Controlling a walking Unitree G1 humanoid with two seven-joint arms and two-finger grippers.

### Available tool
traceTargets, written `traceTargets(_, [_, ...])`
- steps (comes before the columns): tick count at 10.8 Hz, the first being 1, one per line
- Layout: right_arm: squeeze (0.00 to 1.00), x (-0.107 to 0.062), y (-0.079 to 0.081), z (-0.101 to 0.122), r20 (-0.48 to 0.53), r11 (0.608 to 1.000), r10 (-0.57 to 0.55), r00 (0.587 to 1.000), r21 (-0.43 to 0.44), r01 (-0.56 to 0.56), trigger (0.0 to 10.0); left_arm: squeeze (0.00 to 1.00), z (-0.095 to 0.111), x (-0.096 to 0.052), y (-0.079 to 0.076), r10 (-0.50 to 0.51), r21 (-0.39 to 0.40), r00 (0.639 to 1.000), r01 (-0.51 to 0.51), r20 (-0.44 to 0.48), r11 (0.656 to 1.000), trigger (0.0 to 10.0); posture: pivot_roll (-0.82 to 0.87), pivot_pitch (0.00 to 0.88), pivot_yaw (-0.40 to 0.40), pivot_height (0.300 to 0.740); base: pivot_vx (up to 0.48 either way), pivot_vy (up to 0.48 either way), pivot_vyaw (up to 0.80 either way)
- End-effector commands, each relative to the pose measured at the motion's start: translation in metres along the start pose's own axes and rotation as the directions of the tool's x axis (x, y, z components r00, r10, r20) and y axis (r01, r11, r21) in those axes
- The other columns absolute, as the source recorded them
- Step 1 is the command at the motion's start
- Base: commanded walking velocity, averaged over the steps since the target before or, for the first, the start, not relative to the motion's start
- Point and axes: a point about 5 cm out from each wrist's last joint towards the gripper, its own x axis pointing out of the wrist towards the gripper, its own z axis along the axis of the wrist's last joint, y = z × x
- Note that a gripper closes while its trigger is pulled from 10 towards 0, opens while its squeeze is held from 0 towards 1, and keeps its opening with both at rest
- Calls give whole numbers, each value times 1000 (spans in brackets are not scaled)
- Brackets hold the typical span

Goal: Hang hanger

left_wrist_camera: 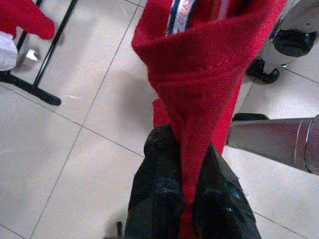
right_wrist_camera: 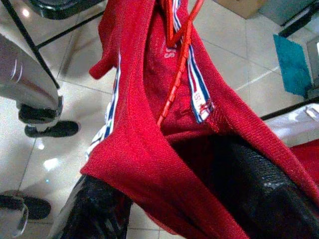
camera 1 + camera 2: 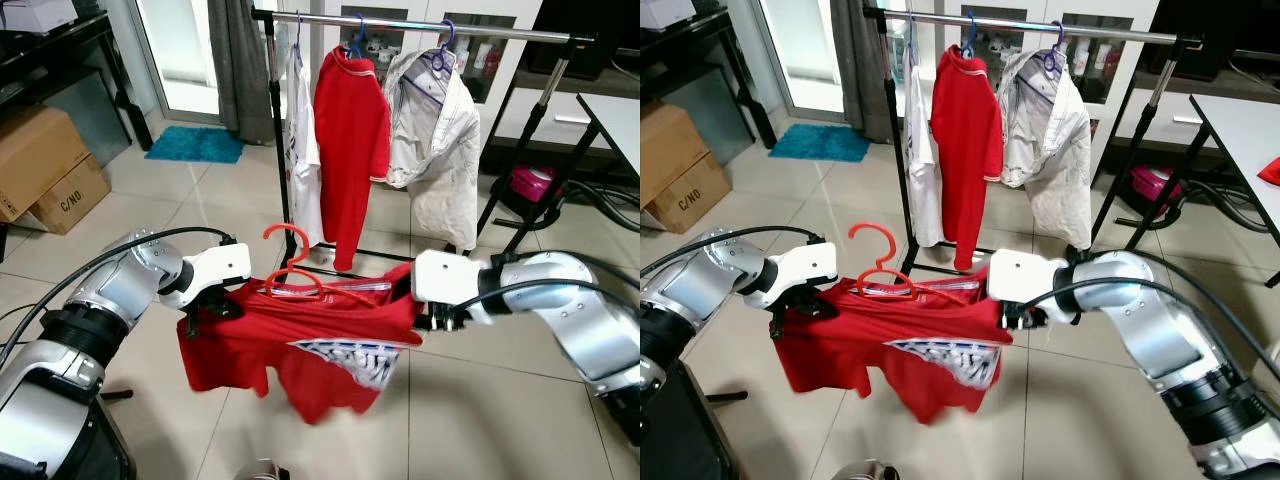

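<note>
Hanger [image 3: 300, 275], red, sits mid-frame in my head view inside a red shirt [image 3: 300, 350] stretched between both grippers. Left wrist view: left gripper [image 1: 187, 199] pinches cloth. Right wrist view: right gripper [image 2: 169, 199] is open, one finger inside shirt; I fear the hanger slipping out.
</note>
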Motion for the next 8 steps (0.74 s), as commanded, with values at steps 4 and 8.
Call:
traceTargets(4, [0,17,-9,19,16,993,-109,994,-35,109,10000,0,15,2,5,28,36,999,-29,29,999,0,62,0,64,740,0,0,0])
traceTargets(8, [1000,2,-25,19,55,979,-196,979,67,192,10000,0,15,3,5,29,38,999,-30,28,999,0,56,0,63,740,0,0,0])
